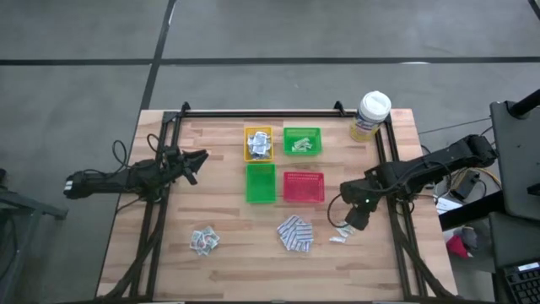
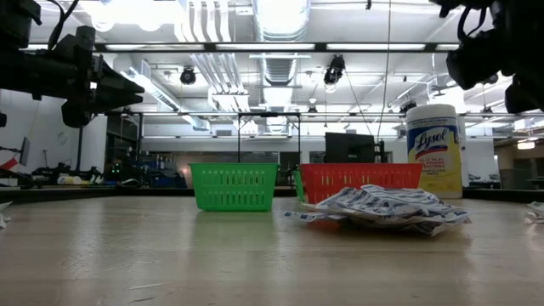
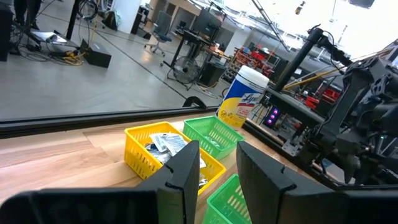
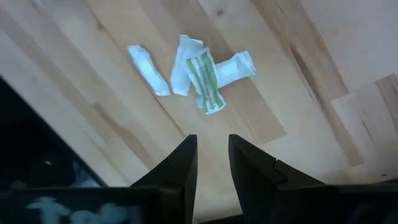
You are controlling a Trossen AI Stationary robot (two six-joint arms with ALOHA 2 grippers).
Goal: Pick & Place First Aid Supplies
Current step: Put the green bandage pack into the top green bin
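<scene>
The right gripper (image 4: pixel 212 163) hangs over the table's right side, its fingers narrowly parted and holding nothing. Directly ahead of the tips lie the pale green strips (image 4: pixel 194 73), a small loose cluster on bare wood, near the blue-and-white pads (image 1: pixel 295 234). The striped strip appears to lie roughly along the gripper's forward line. The left gripper (image 1: pixel 196 163) waits well apart, empty.

Yellow tray (image 1: pixel 258 143) contents are being rendered too small to identify; right gripper (image 2: pixel 497 51) is being cropped by the frame edge.
</scene>
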